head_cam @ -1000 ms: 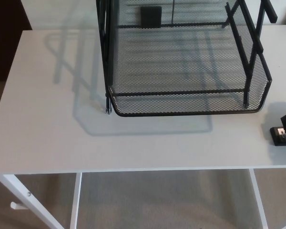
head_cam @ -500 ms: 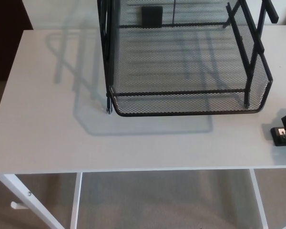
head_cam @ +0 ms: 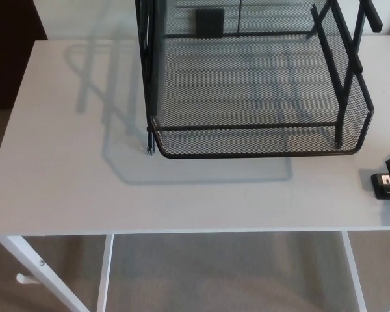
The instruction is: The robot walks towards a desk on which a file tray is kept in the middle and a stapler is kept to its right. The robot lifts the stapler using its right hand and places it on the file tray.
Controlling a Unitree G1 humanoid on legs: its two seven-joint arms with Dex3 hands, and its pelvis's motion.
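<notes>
The white tabletop (head_cam: 71, 169) held a black wire-mesh file tray (head_cam: 247, 155), the small black stapler (head_cam: 389, 184) right of its front corner, frame-cut; no robot hand showed, so a half-blind grasp might knock it away.

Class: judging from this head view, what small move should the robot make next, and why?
Probably close the right hand on the stapler: it lies on the desk, right of the file tray, cut off by the picture's edge, and neither hand is in view.
</notes>
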